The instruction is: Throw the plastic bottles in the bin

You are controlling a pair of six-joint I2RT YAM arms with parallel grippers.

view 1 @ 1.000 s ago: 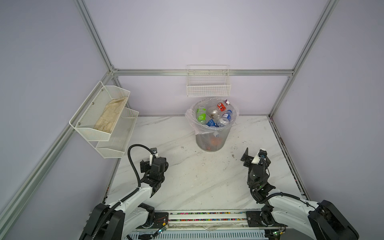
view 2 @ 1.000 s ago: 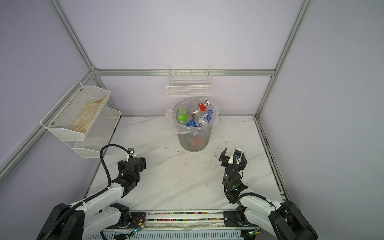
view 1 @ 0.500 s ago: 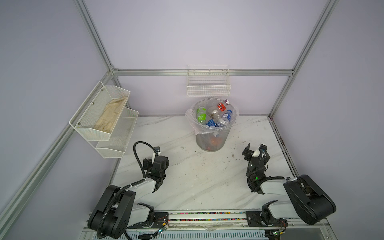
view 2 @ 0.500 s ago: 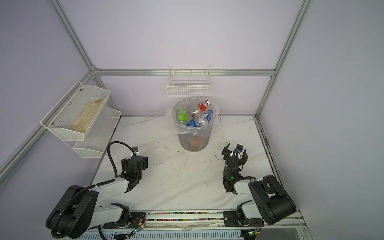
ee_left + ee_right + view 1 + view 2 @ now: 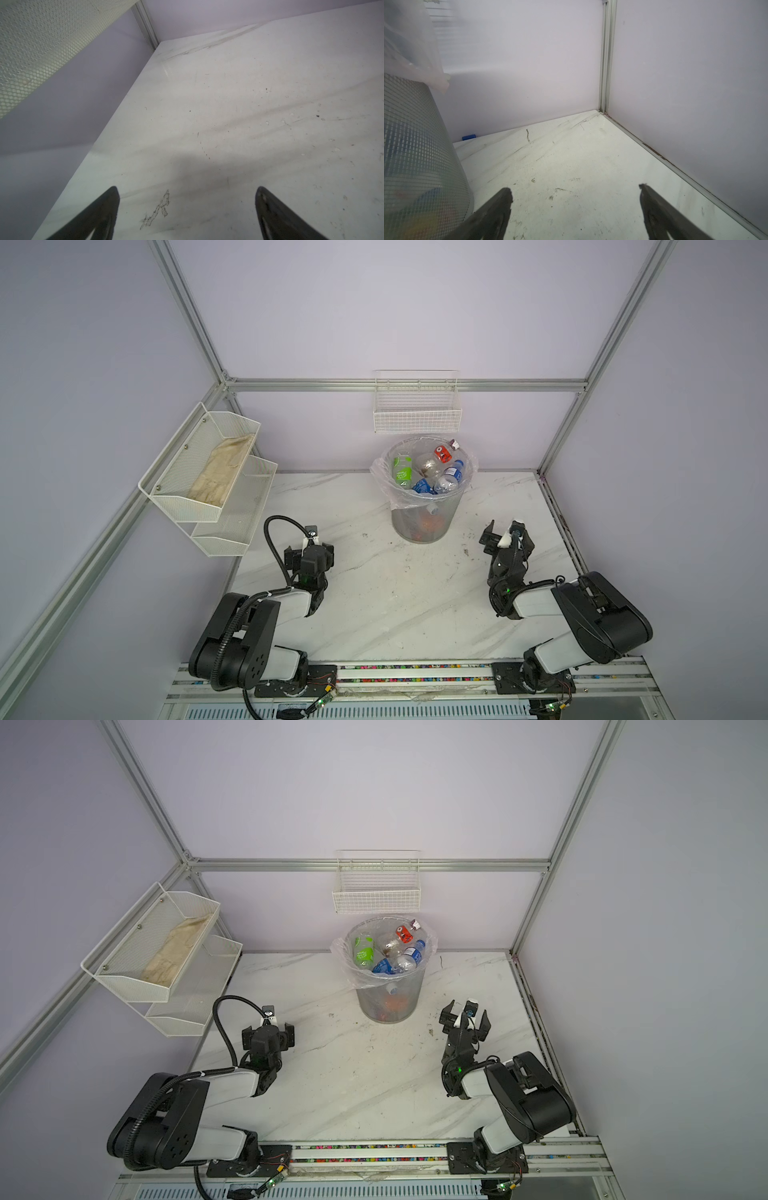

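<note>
Our left gripper (image 5: 187, 190) and right gripper (image 5: 574, 188) gape wide, empty; the right could topple the mesh bin (image 5: 415, 145) beside it.

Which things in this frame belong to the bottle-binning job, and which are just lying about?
Job:
- bin, lined mesh
- plastic bottles, piled inside it
- left gripper and right gripper, both open and empty

Lying about:
- wire basket on the back wall
- two-tier mesh shelf holding a beige cloth
- small blue item by the back wall, too small to identify
</note>
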